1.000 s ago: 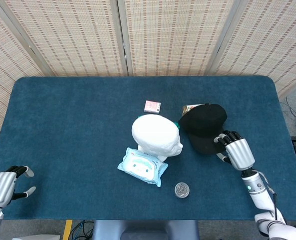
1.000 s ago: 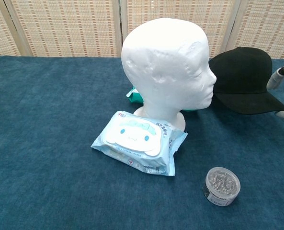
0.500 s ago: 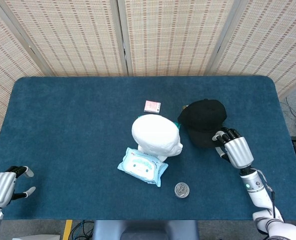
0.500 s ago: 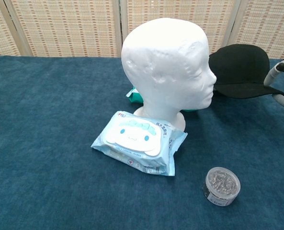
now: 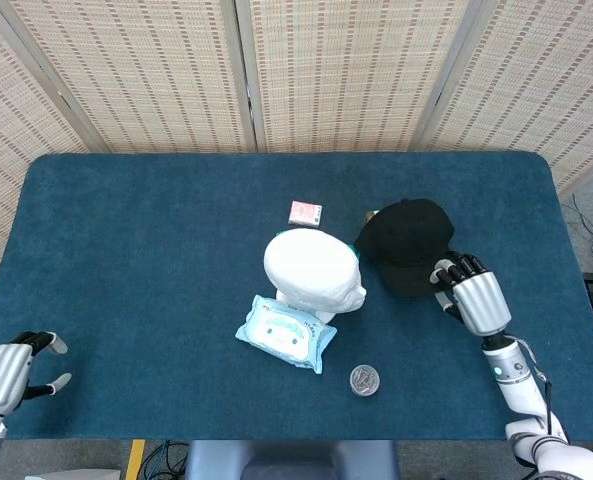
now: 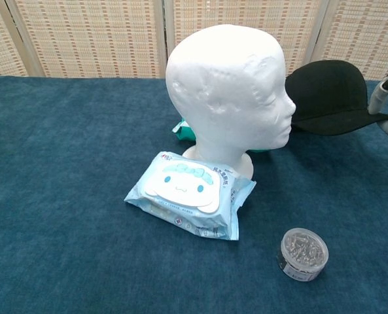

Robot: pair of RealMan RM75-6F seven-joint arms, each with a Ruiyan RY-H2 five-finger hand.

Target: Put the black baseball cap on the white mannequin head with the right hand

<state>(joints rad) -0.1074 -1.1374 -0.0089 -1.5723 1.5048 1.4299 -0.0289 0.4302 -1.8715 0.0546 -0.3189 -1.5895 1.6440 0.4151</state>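
- Since a second ago: black baseball cap (image 5: 408, 246) has come off the blue table (image 5: 156, 250) at the brim end and shifted slightly toward the back; in the chest view it now sits higher and its brim is level rather than drooping.
- Right hand (image 5: 468, 295) grips the cap's brim, fingers (image 5: 444, 272) curled over its edge. Cap crown hangs just right of the white mannequin head (image 5: 314, 270), not on it.
- Mannequin head stands upright mid-table, face toward the right hand's side.
- Left hand (image 5: 14, 368) at the near left table edge, fingers loosely curled, holding nothing.
- Wet-wipes pack (image 5: 286, 334) lies against the head's base; small round tin (image 5: 364, 380) nearer the front; pink packet (image 5: 305, 212) behind the head.
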